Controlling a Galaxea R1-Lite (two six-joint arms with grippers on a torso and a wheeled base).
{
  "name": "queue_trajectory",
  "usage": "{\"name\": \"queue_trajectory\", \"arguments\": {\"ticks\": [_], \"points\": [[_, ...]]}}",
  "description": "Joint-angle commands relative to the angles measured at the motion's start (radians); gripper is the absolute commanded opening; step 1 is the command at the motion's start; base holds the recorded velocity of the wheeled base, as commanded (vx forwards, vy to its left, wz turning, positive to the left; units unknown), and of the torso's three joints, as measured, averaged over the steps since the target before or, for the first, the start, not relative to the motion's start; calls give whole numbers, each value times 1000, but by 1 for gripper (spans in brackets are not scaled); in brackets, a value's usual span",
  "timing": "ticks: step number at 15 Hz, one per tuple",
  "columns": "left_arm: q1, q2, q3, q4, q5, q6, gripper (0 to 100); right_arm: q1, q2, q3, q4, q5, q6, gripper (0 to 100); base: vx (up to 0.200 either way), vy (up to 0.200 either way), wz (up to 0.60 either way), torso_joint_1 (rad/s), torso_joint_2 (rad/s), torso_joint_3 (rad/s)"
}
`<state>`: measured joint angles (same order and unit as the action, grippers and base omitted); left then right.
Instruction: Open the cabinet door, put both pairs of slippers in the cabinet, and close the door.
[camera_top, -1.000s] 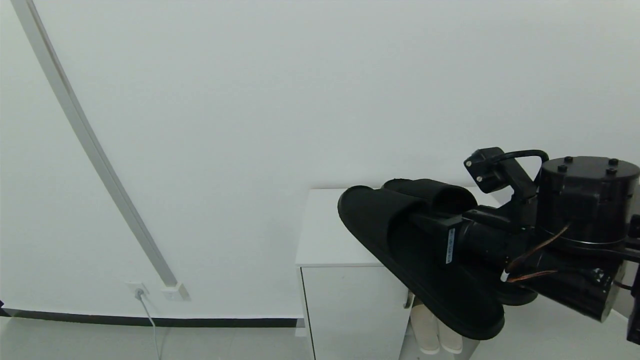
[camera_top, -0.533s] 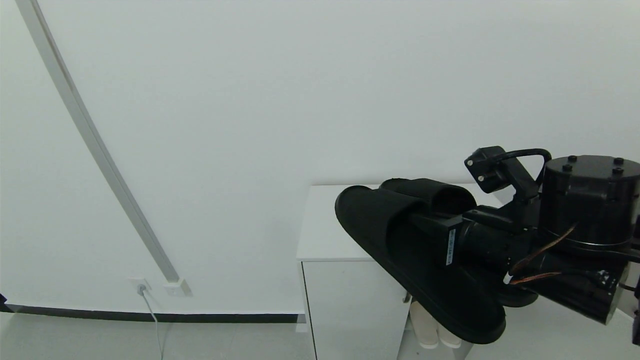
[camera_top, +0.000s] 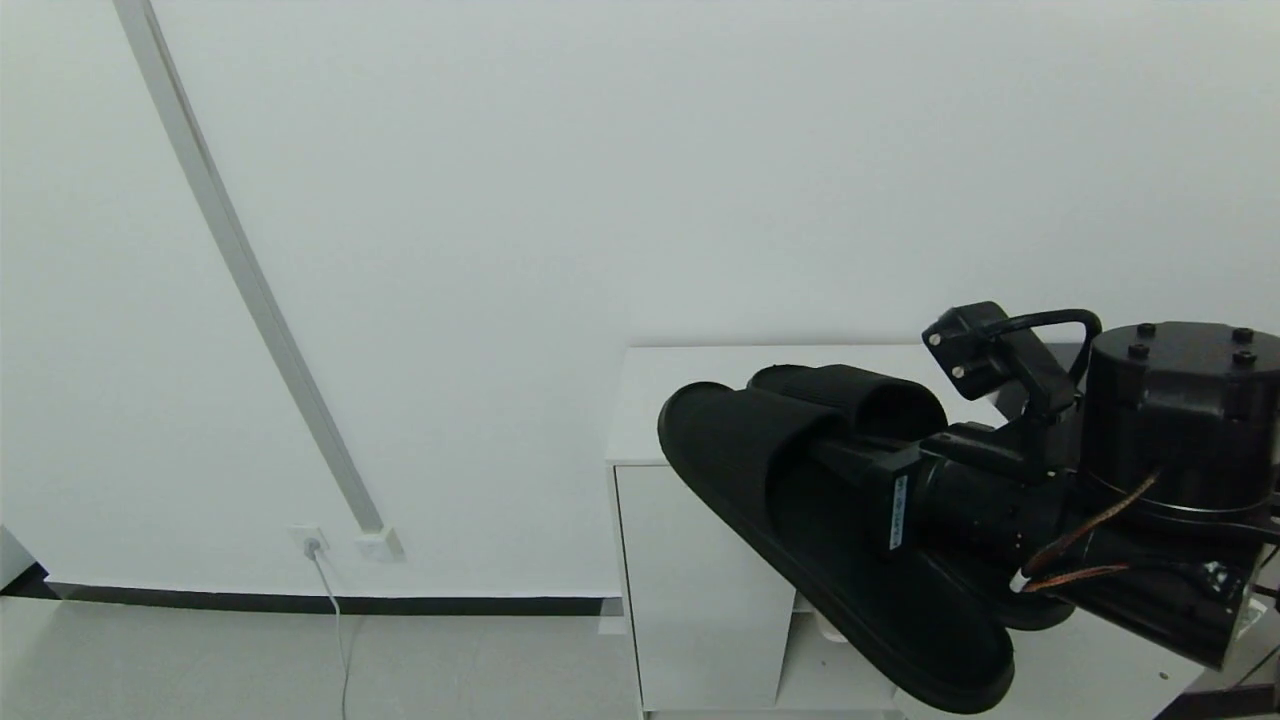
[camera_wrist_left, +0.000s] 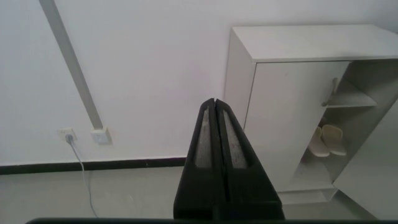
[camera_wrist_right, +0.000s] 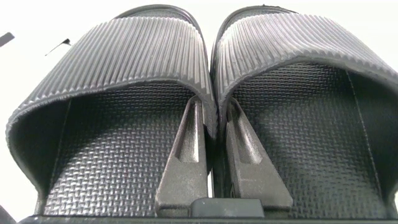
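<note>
My right gripper (camera_wrist_right: 217, 155) is shut on a pair of black slippers (camera_top: 800, 500), one finger inside each, pinching their inner walls together. They hang toe-first in front of the white cabinet (camera_top: 690, 390), level with its top edge. The cabinet's left door panel (camera_top: 700, 580) is closed. The right half stands open, with shelves (camera_wrist_left: 348, 99) and a pale pair of slippers (camera_wrist_left: 329, 140) on a lower shelf. My left gripper (camera_wrist_left: 215, 124) is shut on nothing, out in front of the cabinet and left of it.
A grey duct strip (camera_top: 250, 280) runs slanting down the white wall to a wall socket (camera_top: 312, 545) with a cable. Bare floor (camera_top: 300, 660) lies left of the cabinet. A white panel (camera_top: 1080, 670), possibly the open door, is at lower right.
The whole head picture has shifted, so the camera moved. Against the cabinet, the black slippers now sit lower and slightly more to the left, still in the right gripper.
</note>
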<state>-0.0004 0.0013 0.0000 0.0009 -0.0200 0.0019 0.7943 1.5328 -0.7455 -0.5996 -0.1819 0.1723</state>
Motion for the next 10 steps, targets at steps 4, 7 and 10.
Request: {"name": "queue_trajectory", "arguments": {"ticks": [4,7,10], "points": [[0,0,0,1,0,0,0,5,3,11,-2,-1,-1,0,0,0,0,0,0,0],[0,-1,0,1,2,-2,0,6,3,15,-2,-1,-1,0,0,0,0,0,0,0],[0,0,0,1,2,-2,0,6,-3,18,-3,-1,-1,0,0,0,0,0,0,0]]}}
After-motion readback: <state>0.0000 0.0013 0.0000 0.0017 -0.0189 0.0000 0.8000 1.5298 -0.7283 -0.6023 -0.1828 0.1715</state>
